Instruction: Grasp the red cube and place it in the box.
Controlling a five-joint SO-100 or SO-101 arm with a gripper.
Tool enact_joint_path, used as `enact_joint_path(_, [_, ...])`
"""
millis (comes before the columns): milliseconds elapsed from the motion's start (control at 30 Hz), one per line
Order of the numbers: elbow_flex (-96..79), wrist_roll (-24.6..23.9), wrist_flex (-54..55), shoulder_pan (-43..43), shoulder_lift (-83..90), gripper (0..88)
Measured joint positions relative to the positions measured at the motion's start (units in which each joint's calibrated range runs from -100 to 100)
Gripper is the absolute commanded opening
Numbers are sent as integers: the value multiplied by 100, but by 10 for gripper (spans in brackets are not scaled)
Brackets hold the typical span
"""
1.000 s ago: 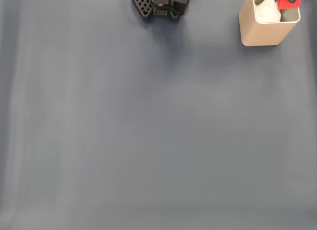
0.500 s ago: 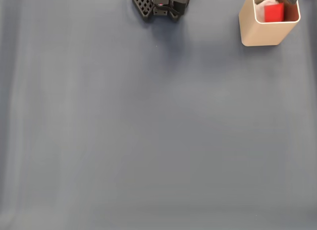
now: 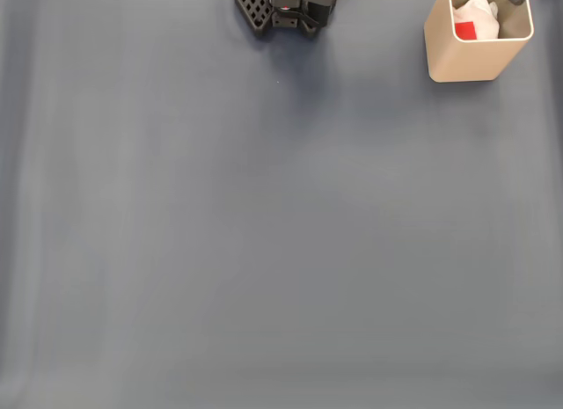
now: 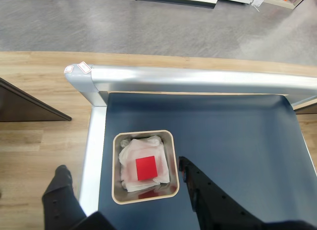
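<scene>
The tool (image 4: 121, 175) hangs released and empty above the box (image 4: 171, 163), its two dark fingers (image 4: 62, 179) spread wide so that one sits out past each side of the container. The red cube (image 4: 146, 167) lies directly below and between them, well clear of both, resting flat on a crumpled white sheet of paper or cloth (image 4: 132, 150) that lines the bottom. In the fixed view the cube (image 3: 465, 30) shows as a small red patch inside the box (image 3: 466, 62), which stands at the far right corner of the dark blue desk (image 3: 264, 233).

The cube is bright red with plain matte faces and crisp edges, much smaller than the beige, round-cornered, thin-walled box around it. Judging by its size and finish it is likely light and rigid, not fragile, and its flat dull sides should give the pads decent friction. The sensible hold would be across two opposite flat faces, square on, near the middle of its height, rather than on edges or corners where it could twist out. The soft liner beneath may let it tilt or sink slightly if pressed.

By how things lie, the placing looks done, and what remains would be to lift the tool away without catching the thin rim.
</scene>
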State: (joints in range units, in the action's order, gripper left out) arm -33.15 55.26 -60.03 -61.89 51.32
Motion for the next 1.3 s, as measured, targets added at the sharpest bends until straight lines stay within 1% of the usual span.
enact_joint_path(433, [-146,10,0,0,53,491])
enact_joint_path(567, [-146,10,16,0,53,429])
enact_joint_path(700, [-146,10,57,8,53,341])
enact_joint_path(1033, [-219,-20,187,451,160,22])
enact_joint_path(1067, [-219,-20,211,466,178,2])
enact_joint_path(1100, [-228,-20,227,519,205,2])
enact_joint_path(1133, [-282,-49,236,752,214,2])
enact_joint_path(1200, [-282,-15,317,759,214,2])
enact_joint_path(1300, [-282,10,463,1248,214,2])
